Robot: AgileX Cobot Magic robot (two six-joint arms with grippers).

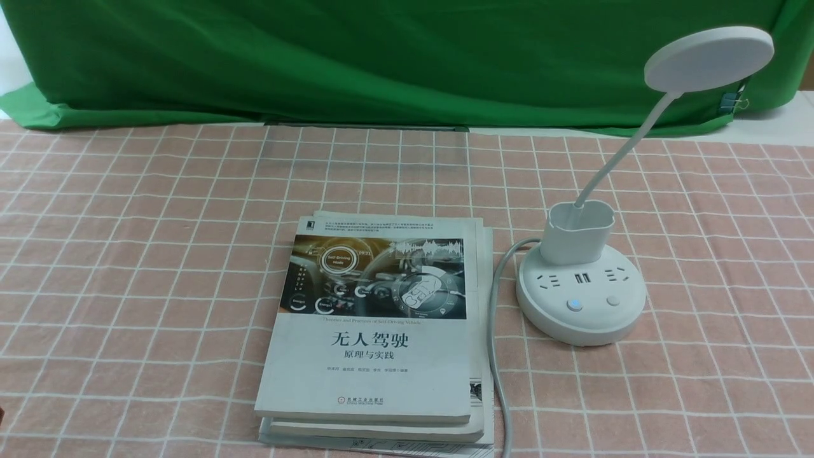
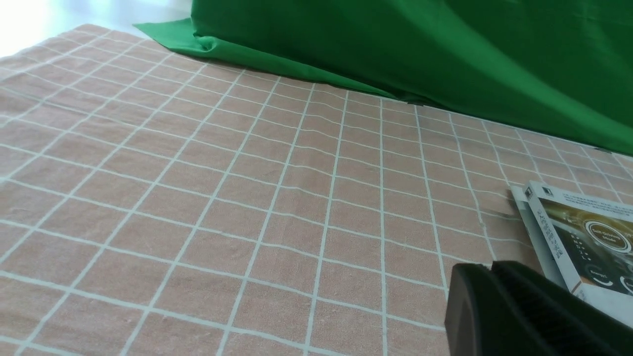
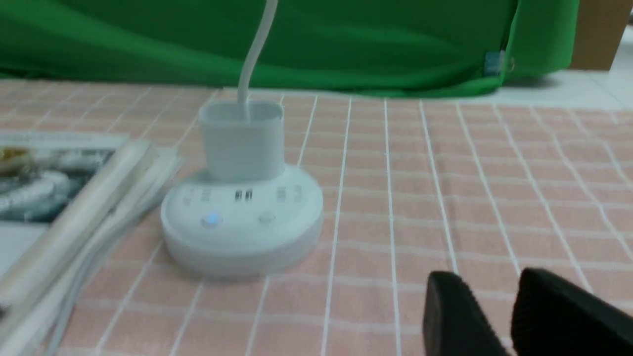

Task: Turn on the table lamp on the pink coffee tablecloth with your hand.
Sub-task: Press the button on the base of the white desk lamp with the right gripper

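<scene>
Two buttons are sitting on the front of the lamp [image 1: 582, 289] base [image 1: 582, 324]. The left button [image 1: 574, 305] is glowing blue and the right button [image 1: 613, 301] is plain. I'm not able to tell which one is switching the light. The disc head [image 1: 709, 58] is looking unlit.

The lamp is standing upright on the tablecloth [image 1: 127, 254] covering the counter [image 1: 779, 121], right of centre and just beside the stack of books [image 1: 375, 331]. Its cord [image 1: 496, 356] is running between the two toward me.

Handling, as I'm judging it: it's hard smooth plastic with a wide flat base, so it's probably not tipping under a downward press. The thin neck [image 1: 626, 149] is looking bendy, so I'm avoiding it and the cup [image 1: 577, 232]. No grasp is needed. I'm planning a straight-down poke on a button with the jaws closed. The base may be sliding on the cloth if I'm pushing sideways.

The right gripper [image 3: 499, 284] is hovering well above the cloth, away from the base. Its jaws are showing a narrow gap and holding nothing. The left gripper [image 2: 489, 269] is sitting well apart from the lamp, near a corner of the books. Its jaws are looking pressed together and empty. Neither gripper is showing in the front view.
</scene>
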